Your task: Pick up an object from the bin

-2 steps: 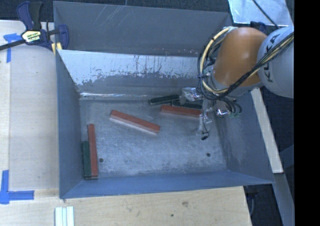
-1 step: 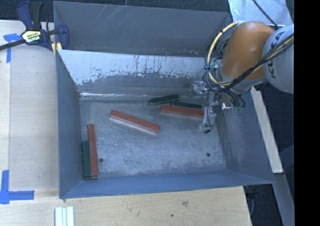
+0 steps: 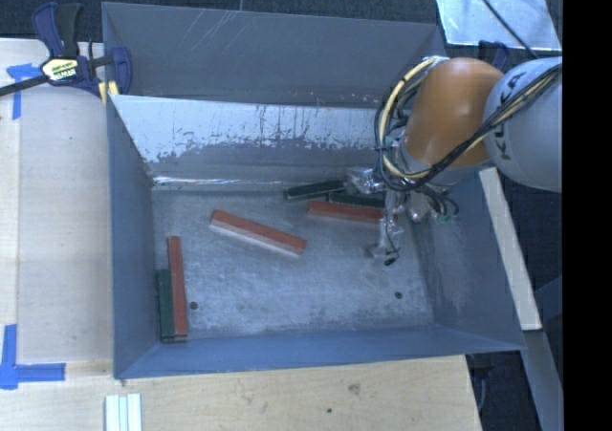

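end effector [image 3: 386, 249]: low at the right of the grey metal bin [image 3: 287, 338]; wide or narrow, cannot tell
nearest thing: flat red-brown rectangular bar [image 3: 342, 212], just left and far of it
centre: longer pale-edged red bar [image 3: 258, 233]

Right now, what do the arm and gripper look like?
The arm is silver-grey with dark lettering, and its wrist sits under a rounded orange cover. Black and pale yellow cables loop around the cover. The gripper is small, bare grey metal.
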### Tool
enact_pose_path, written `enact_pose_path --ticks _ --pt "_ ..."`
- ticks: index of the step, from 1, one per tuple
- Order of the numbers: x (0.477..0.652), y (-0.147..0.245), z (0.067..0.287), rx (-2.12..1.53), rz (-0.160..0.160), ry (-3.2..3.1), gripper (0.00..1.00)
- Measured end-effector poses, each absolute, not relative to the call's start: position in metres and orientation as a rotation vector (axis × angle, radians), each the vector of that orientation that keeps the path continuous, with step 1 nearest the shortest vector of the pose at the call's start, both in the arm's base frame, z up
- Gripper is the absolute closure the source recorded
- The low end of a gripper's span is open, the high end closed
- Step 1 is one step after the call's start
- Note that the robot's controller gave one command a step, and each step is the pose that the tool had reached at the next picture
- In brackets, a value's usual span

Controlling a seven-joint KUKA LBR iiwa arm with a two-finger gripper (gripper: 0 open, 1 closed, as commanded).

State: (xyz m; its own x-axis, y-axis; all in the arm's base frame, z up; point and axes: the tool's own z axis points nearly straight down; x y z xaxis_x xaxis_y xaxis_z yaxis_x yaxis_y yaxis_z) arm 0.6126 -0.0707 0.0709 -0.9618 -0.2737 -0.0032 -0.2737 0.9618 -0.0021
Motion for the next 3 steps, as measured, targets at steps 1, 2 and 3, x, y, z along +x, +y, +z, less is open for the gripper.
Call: enact_pose_path --ticks 1,2,3 --pt "0.602 -0.058 0.071 -0.874 -0.002 3.014 0.00" --pt "0.602 -0.058 0.070 -0.874 0.000 3.016 1.00" --pt "0.604 -0.058 0.159 -0.866 -0.007 3.009 1.00"
